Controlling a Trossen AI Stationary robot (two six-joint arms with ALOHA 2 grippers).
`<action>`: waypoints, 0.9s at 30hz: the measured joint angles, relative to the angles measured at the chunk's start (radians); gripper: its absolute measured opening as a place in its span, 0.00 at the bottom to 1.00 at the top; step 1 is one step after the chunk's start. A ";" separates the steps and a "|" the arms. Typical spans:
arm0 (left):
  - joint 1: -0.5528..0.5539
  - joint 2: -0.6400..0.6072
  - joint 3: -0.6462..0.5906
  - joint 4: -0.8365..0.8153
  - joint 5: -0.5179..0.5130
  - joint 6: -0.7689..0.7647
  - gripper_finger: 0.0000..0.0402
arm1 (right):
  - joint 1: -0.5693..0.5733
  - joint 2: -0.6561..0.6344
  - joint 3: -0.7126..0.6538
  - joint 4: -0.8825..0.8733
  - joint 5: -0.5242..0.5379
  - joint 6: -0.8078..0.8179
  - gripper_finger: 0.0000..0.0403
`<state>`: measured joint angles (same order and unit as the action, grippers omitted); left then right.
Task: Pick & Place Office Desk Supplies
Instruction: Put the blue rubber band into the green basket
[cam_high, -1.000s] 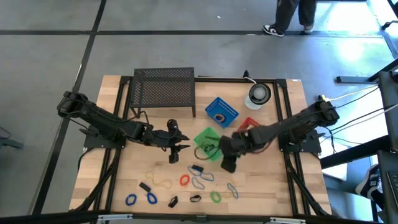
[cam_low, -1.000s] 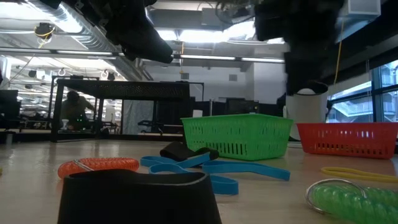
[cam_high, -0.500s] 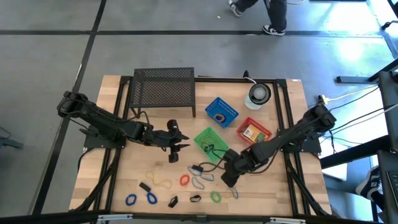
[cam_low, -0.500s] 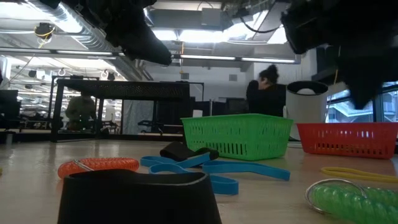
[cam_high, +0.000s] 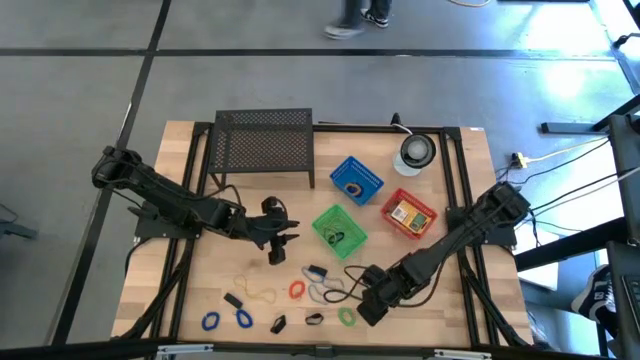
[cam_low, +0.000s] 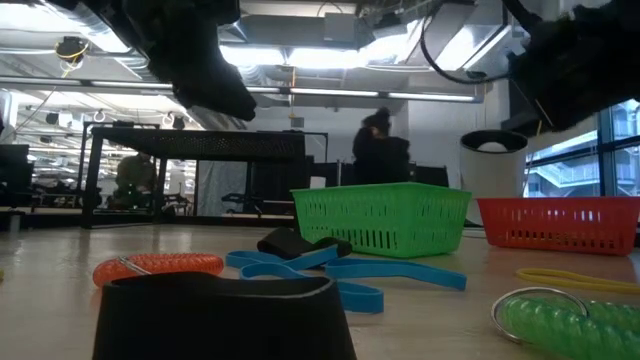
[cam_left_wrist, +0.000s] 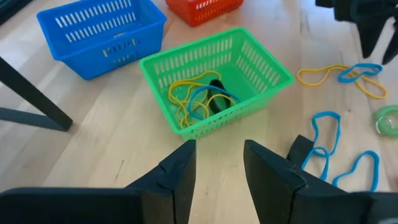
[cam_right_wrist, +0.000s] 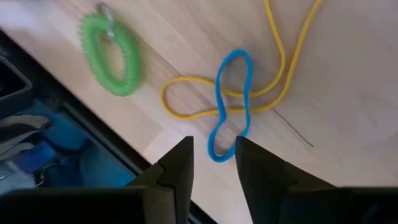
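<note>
Office desk supplies lie scattered near the table's front edge: blue loops (cam_high: 318, 276), a red coil (cam_high: 297, 290), a green coil (cam_high: 346, 316), a yellow band (cam_high: 260, 295) and black clips (cam_high: 233, 300). My right gripper (cam_high: 366, 306) hovers open over a blue loop (cam_right_wrist: 230, 106) that lies across a yellow band (cam_right_wrist: 273, 74), with the green coil (cam_right_wrist: 112, 56) beside them. My left gripper (cam_high: 275, 242) hangs open and empty left of the green basket (cam_left_wrist: 214, 81), which holds yellow bands, a blue loop and a black clip.
A black mesh rack (cam_high: 264, 145) stands at the back, with a round white and grey object (cam_high: 416, 150) at the back right. A blue basket (cam_high: 356, 180) and a red basket (cam_high: 408, 213) sit behind the green one. People move in the room beyond.
My right gripper has swung from beside the green basket toward the table's near edge and down, rolling its wrist, and now hangs over the loops by the green coil. Nothing on the table has moved.
</note>
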<state>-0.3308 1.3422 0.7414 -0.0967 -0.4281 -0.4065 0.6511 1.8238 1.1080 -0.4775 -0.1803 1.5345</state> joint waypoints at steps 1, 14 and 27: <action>-0.004 0.000 0.000 0.004 0.000 0.000 0.32 | 0.005 0.007 0.002 -0.007 0.000 0.000 0.29; -0.010 0.000 0.000 0.035 -0.002 0.010 0.32 | 0.022 0.073 0.012 -0.079 0.071 -0.091 0.29; -0.010 0.000 0.000 0.034 -0.001 0.052 0.32 | 0.022 0.083 0.008 -0.104 0.105 -0.267 0.03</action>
<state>-0.3408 1.3422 0.7414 -0.0628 -0.4290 -0.3546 0.6732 1.9064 1.1164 -0.5820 -0.0757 1.2671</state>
